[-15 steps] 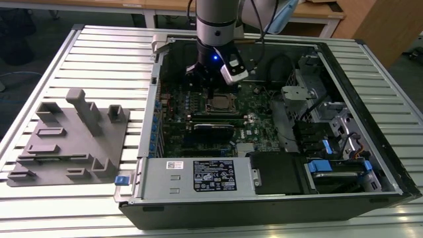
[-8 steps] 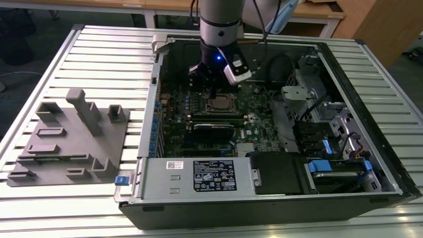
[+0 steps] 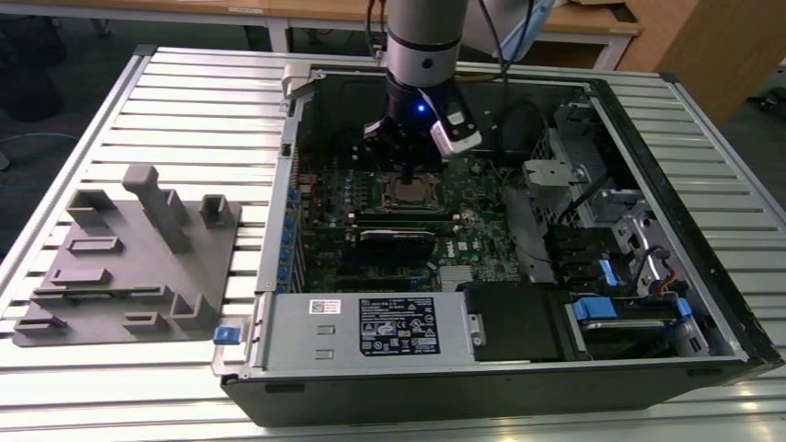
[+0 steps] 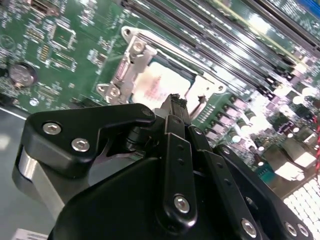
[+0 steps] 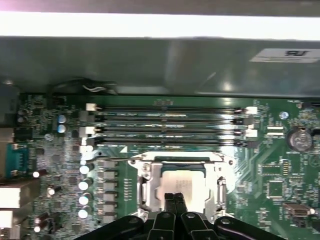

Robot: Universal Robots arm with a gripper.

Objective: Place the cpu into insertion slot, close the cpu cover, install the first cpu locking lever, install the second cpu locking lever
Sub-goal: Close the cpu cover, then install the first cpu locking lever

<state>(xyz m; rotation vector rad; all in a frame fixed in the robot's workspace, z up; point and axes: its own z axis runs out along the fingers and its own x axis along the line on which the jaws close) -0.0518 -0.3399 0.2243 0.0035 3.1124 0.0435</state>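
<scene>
1. Silvery-grey square cpu (image 5: 182, 180) lies flat in the socket (image 5: 220, 167), framed by the shiny metal cover (image 5: 146, 187).
2. The gripper (image 5: 175, 198) hangs just above it, fingers closed together, nothing seen between them.

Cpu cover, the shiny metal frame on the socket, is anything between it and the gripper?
Nothing visible stands between them. In the first wrist view the black gripper, fingers shut, ends at the edge of the thin shiny square metal cpu cover, which frames the dull silvery-grey square cpu.

The cpu (image 5: 182, 181) within the cpu cover (image 5: 146, 192) on the motherboard (image 5: 280, 165), fingers (image 5: 170, 202) just above.
</scene>
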